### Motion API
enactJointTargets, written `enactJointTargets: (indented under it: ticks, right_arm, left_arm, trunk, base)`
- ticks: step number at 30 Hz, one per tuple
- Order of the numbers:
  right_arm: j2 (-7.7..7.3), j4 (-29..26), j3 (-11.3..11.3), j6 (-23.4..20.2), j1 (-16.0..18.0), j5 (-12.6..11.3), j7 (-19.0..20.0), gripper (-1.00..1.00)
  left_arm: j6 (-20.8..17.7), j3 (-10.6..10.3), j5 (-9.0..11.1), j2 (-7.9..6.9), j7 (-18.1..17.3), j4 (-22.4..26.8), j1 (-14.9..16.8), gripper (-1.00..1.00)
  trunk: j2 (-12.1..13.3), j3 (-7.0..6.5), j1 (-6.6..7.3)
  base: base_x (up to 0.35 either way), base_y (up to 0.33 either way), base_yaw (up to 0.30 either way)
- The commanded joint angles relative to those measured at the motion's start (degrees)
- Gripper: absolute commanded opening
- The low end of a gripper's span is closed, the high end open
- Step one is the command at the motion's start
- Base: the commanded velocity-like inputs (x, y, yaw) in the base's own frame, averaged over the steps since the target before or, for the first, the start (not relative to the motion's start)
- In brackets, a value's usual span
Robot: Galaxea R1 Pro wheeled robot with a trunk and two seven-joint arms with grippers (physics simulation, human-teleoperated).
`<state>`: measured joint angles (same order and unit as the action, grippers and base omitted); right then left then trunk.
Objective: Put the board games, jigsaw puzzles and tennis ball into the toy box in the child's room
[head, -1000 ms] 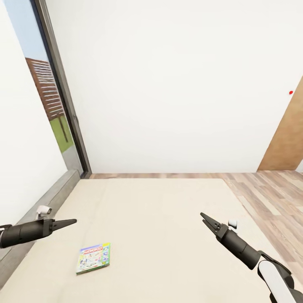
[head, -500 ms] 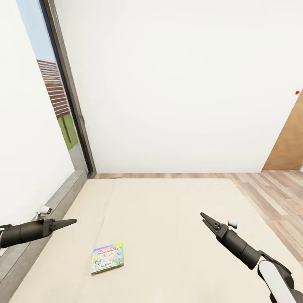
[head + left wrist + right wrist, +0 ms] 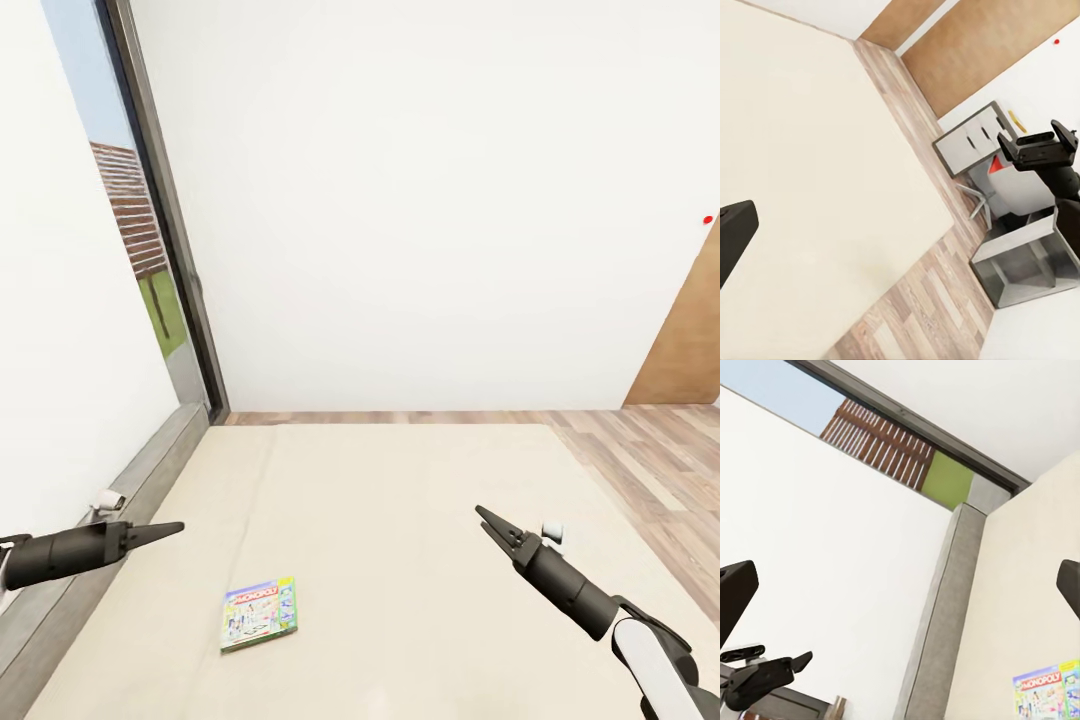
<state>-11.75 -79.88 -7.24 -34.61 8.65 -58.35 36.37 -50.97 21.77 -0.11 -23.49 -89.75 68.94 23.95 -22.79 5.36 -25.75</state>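
A colourful Monopoly board game [image 3: 258, 614] lies flat on the beige bed [image 3: 400, 500], near its front left part; it also shows in the right wrist view [image 3: 1046, 694]. My left gripper [image 3: 172, 527] hovers above the bed's left edge, up and to the left of the game. Over the bed's right half hangs my right gripper [image 3: 484, 516], far from the game. Both stand open and hold nothing; the right one's dark fingers [image 3: 735, 585] sit wide apart at that view's edges. The toy box, table, puzzles and ball are out of view.
A grey padded ledge [image 3: 110, 500] runs along the bed's left side under a tall dark-framed window [image 3: 150, 250]. A white wall stands behind the bed. Wood floor [image 3: 650, 460] and a brown door [image 3: 690, 340] lie to the right. A white cabinet [image 3: 971, 139] stands off the bed's right side.
The whole picture slid to the right a second ago as the camera turned left, then settled. Both arms keep the same pose and the board game lies still.
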Motion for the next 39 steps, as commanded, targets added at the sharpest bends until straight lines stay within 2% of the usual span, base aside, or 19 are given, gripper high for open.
enactJointTargets:
  ticks: [1, 2, 6, 7, 10, 11, 15, 18, 19, 21, 22, 23, 25, 26, 28, 30, 34, 37, 39]
  right_arm:
    - [0.02, -0.01, 0.04, -0.41, 0.05, -0.27, -0.15, 1.0]
    - [0.05, -0.03, 0.07, -0.38, 0.05, -0.24, -0.2, 1.0]
    - [0.11, -0.15, 0.24, -0.28, 0.08, -0.09, -1.03, 1.0]
    - [0.12, -0.14, 0.32, -0.25, 0.12, 0.17, -2.04, 1.0]
    - [0.16, -0.33, 0.41, -0.26, 0.17, 1.4, -4.82, 1.0]
    - [0.19, -0.72, 0.43, -0.28, 0.16, 2.71, -7.51, 1.0]
    - [0.62, -3.23, 0.58, -0.58, 0.25, 6.37, -17.28, 1.0]
    - [1.48, -4.26, 0.75, -0.82, 0.37, 7.59, -22.32, 1.0]
    - [2.08, -4.92, 1.0, -0.98, 0.54, 8.12, -25.41, 1.0]
    - [2.52, -5.96, 1.35, -1.22, 0.8, 8.48, -28.05, 1.0]
    - [2.8, -7.54, 1.87, -1.7, 0.97, 8.68, -30.1, 1.0]
    - [2.91, -8.34, 2.24, -2.08, 1.03, 8.76, -30.9, 1.0]
    - [3.05, -9.58, 3.1, -3.01, 1.12, 8.89, -32.1, 1.0]
    - [3.17, -10.34, 3.96, -3.97, 1.21, 9.0, -32.92, 1.0]
    - [3.25, -10.83, 4.68, -4.67, 1.27, 9.09, -33.52, 1.0]
    - [3.31, -11.22, 5.52, -5.4, 1.33, 9.52, -34.4, 1.0]
    - [3.39, -11.32, 5.91, -5.62, 1.4, 11.0, -35.49, 1.0]
    - [3.47, -11.34, 6.0, -5.58, 1.43, 12.83, -36.24, 1.0]
    - [3.54, -11.29, 6.05, -5.45, 1.47, 15.26, -37.04, 1.0]
  left_arm:
    - [-0.68, -0.19, -0.3, 0.24, -0.25, -0.04, 0.05, 1.0]
    - [-0.74, -0.39, -0.45, 0.44, -0.25, -0.05, 0.06, 1.0]
    - [-1.1, -2.08, -1.18, 2.13, 5.4, -0.11, 0.33, 1.0]
    - [-1.18, -2.85, -1.3, 3.14, 8.69, -0.21, 0.51, 1.0]
    - [-1.25, -3.66, -1.38, 4.74, 14.55, -0.56, 0.73, 1.0]
    - [-1.28, -4.01, -1.42, 5.74, 18.83, -0.92, 0.83, 1.0]
    - [-1.31, -4.53, -1.46, 8.57, 31.75, -3.21, 1.07, 1.0]
    - [-1.18, -4.62, -1.46, 10.02, 37.7, -5.19, 1.33, 1.0]
    - [-0.99, -4.69, -1.47, 11.07, 41.57, -6.78, 1.86, 1.0]
    - [-0.76, -4.73, -1.49, 12.16, 45.65, -8.56, 2.85, 1.0]
    - [-0.16, -4.76, -1.53, 13.44, 50.23, -10.67, 4.27, 1.0]
    - [0.43, -4.77, -1.57, 14.13, 52.8, -11.95, 5.09, 1.0]
    - [2.27, -4.78, -1.58, 15.4, 58.39, -14.97, 6.83, 1.0]
    - [4.9, -4.79, -1.6, 16.48, 64.22, -18.65, 8.58, 1.0]
    - [7.87, -4.8, -1.57, 17.4, 69.79, -22.69, 10.25, 1.0]
    - [12.78, -4.8, -1.53, 18.95, 78.72, -30.21, 13.27, 1.0]
    - [15.97, -4.81, -1.41, 19.66, 84.06, -35.47, 15.44, 1.0]
    - [17.02, -4.78, -1.27, 19.85, 85.34, -36.75, 16.03, 1.0]
    - [17.86, -4.75, -1.2, 20.07, 85.99, -37.4, 16.33, 1.0]
  trunk:
    - [-0.13, 0.13, -0.04]
    - [-0.13, 0.13, -0.04]
    - [-0.13, 0.13, -0.04]
    - [-0.13, 0.13, -0.04]
    - [-0.13, 0.13, -0.04]
    - [-0.13, 0.13, -0.04]
    - [-0.13, 0.13, -0.04]
    - [-0.13, 0.13, -0.04]
    - [-0.13, 0.13, -0.04]
    - [-0.13, 0.13, -0.04]
    - [-0.13, 0.13, -0.04]
    - [-0.13, 0.13, -0.04]
    - [-0.13, 0.13, -0.04]
    - [-0.13, 0.13, -0.04]
    - [-0.13, 0.13, -0.04]
    - [-0.13, 0.13, -0.04]
    - [-0.13, 0.13, -0.04]
    - [-0.13, 0.13, -0.04]
    - [-0.13, 0.13, -0.04]
  base:
    - [0.0, 0.0, 0.0]
    - [0.0, 0.0, 0.0]
    - [0.0, 0.0, 0.0]
    - [0.0, 0.0, 0.0]
    - [0.0, 0.0, 0.0]
    - [0.0, 0.0, 0.0]
    - [0.0, 0.0, 0.0]
    - [0.0, 0.0, 0.0]
    - [0.0, 0.0, 0.0]
    - [0.0, 0.0, 0.0]
    - [0.0, 0.0, 0.0]
    - [0.0, 0.0, 0.0]
    - [0.0, 0.0, 0.0]
    - [0.0, 0.0, 0.0]
    - [0.0, 0.0, 0.0]
    - [0.0, 0.0, 0.0]
    - [0.0, 0.0, 0.0]
    - [0.0, 0.0, 0.0]
    - [0.0, 0.0, 0.0]
